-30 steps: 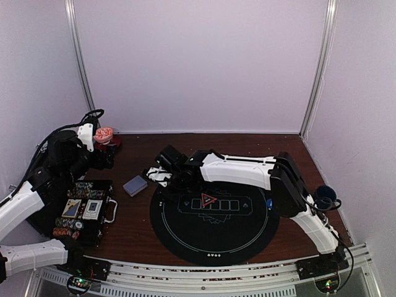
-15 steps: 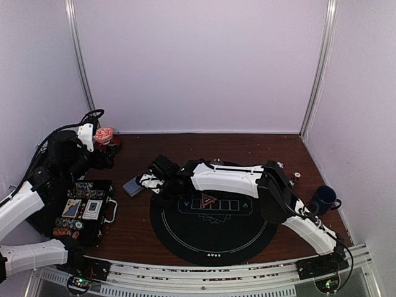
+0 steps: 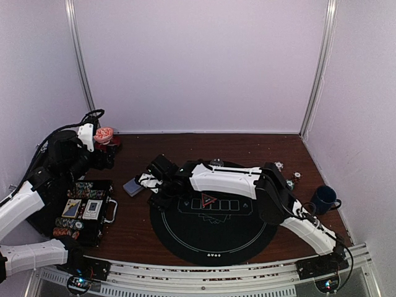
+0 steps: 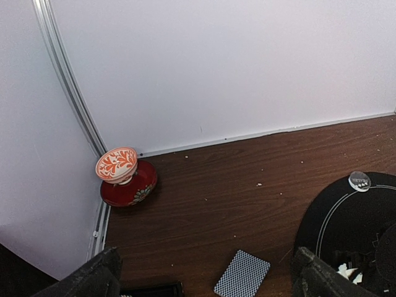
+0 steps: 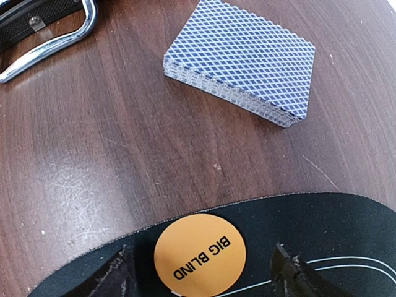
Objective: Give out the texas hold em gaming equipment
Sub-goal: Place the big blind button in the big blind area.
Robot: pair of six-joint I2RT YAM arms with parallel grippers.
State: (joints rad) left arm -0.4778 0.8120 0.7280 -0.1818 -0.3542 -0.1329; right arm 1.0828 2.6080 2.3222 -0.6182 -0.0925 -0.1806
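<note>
The orange BIG BLIND button (image 5: 200, 255) lies flat on the far left rim of the black round mat (image 5: 346, 229). The grey-blue-backed deck of cards (image 5: 241, 62) sits beyond it on the wooden table (image 5: 93, 154), near the case handle (image 5: 49, 37). The right gripper (image 5: 205, 267) hangs over the button with its fingers spread to either side and a gap at each tip, so it pinches nothing; its arm reaches low across the mat from the right base, elbow bent over the mat's right side. The left gripper (image 4: 207, 275) is held up at the far left, spread wide with nothing between its fingers, facing the red-and-white cup (image 4: 116, 164).
</note>
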